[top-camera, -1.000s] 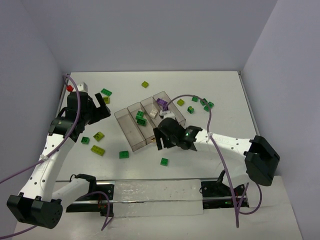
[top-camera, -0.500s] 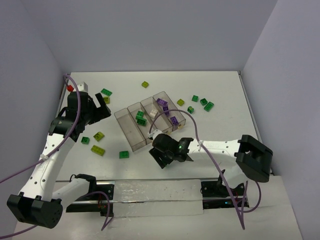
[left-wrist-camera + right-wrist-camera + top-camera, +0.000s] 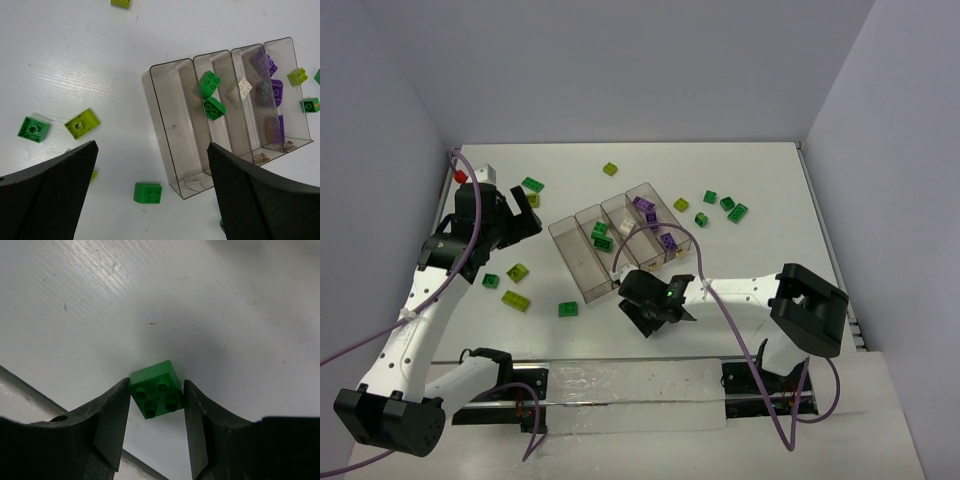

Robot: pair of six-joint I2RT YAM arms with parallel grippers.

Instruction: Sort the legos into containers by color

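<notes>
A dark green lego (image 3: 156,390) lies on the white table, studs up. My right gripper (image 3: 156,396) is shut on it, with both fingers touching its sides. In the top view this gripper (image 3: 655,315) sits just in front of the containers (image 3: 570,258) and hides that lego. The clear tray holds two green legos (image 3: 210,95), a white one (image 3: 244,87) and purple ones (image 3: 270,90) in separate compartments; the leftmost compartment (image 3: 170,125) is bare. My left gripper (image 3: 525,218) hangs open above the table left of the tray, nothing between its fingers (image 3: 55,185).
Loose legos lie left of the tray: dark green (image 3: 568,309) (image 3: 491,280) and yellow-green (image 3: 517,271) (image 3: 515,300). Several more sit right of the tray (image 3: 727,204) and at the back (image 3: 610,169). A purple cable (image 3: 710,270) loops over the right arm.
My right arm drew back from over the tray toward the near edge and came down on the green lego, and its jaws closed onto it. The left arm has not moved.
</notes>
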